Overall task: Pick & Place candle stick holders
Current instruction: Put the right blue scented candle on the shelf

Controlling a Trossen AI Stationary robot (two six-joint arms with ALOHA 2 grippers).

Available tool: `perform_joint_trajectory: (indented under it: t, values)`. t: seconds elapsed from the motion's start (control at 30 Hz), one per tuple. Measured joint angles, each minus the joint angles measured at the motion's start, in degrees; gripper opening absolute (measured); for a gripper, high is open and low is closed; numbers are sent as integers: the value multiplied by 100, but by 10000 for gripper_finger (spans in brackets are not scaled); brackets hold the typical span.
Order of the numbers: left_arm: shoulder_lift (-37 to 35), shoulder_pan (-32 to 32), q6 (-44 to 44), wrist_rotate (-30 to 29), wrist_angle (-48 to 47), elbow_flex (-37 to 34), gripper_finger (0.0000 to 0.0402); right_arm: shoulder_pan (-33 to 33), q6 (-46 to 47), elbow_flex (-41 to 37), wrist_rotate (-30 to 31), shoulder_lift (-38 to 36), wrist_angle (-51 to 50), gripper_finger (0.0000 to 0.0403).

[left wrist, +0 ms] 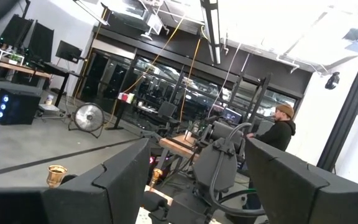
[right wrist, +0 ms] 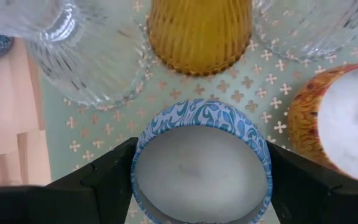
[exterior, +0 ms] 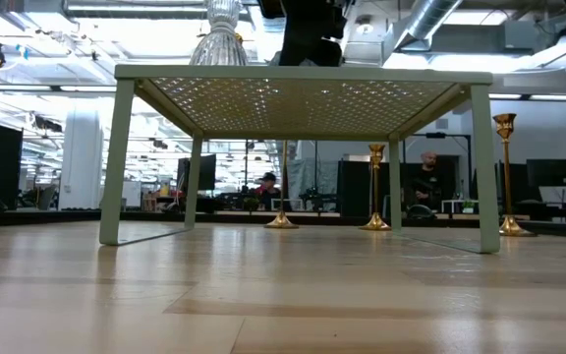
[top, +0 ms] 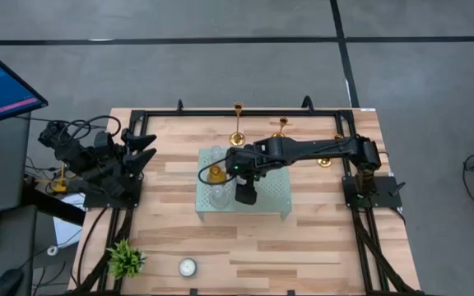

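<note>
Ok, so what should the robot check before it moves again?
1. Right gripper on a candle stick holder: not ok, it is shut on the blue tin candle.
2. Three gold candle stick holders standing upright along the table's far edge: ok.
3. Room around the tin: not ok, the clear glass cup and the amber cup crowd close on the green stand.
4. Left gripper out of the way: ok, open and parked at the table's left edge.
5. Tin lifted off the stand: cannot tell.

Two dark jointed arms, black cables, angular black fingers [right wrist: 98, 186]
</note>
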Motion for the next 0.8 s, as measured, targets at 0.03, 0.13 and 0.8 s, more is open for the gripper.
perform_joint_trajectory:
  t: [0.03,0.13,0.8]
  values:
    - [0,1,1,0,0,0,262,0,0,0,-4,0,-10,286]
    - [0,-1,2,0,0,0,262,0,1,0,-4,0,-9,286]
    - [2,1,0,0,0,0,262,-24,65,0,-24,7,-6,317]
